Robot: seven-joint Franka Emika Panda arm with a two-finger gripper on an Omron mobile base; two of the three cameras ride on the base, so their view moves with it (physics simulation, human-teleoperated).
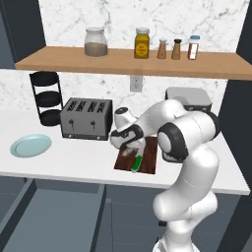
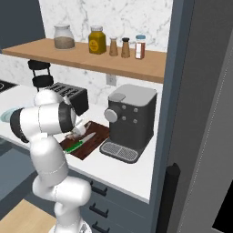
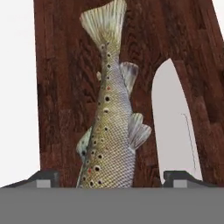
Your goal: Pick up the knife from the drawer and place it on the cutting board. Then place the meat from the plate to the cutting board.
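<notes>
Fish over the cutting board, gripper jaws apart.

Left base view: you see the gripper (image 1: 129,147) low over the cutting board (image 1: 147,165), with the green-handled knife (image 1: 137,164) lying on the board's near edge; the plate (image 1: 30,145) sits bare, well apart to the left, and the drawer (image 1: 49,216) hangs pulled out below the counter. Right base view: the knife (image 2: 78,142) lies along the board (image 2: 93,139), just beside the coffee machine (image 2: 129,122). Hand view: the fingertips (image 3: 43,178) stand wide either side of the trout (image 3: 107,131), not pinching it, blade alongside. Risk, as a judgement: lift straight, or a fingertip may drag the fish onto the blade or nudge the knife off the edge.
</notes>
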